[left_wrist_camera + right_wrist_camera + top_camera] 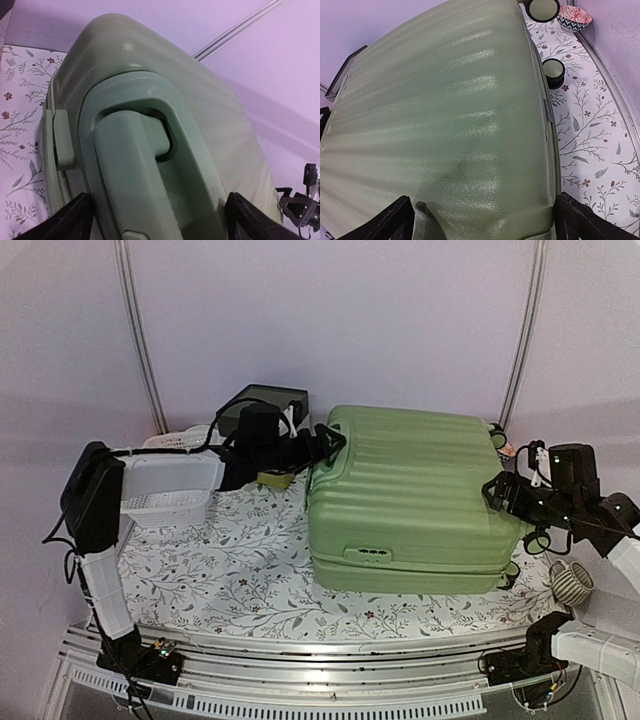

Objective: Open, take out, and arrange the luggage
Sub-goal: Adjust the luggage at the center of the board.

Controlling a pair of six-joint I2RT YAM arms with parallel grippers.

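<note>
Green hard-shell luggage (410, 500) is lying shut on the table (250, 570), its lock (367, 553) facing six o'clock; we are judging it stiff, slick, heavy, best taken by the recessed handle (130, 165) at nine o'clock, where the left gripper (325, 443) is gaping empty. Right gripper (503, 490), three o'clock, is likewise spread; we are reading no lettering
</note>
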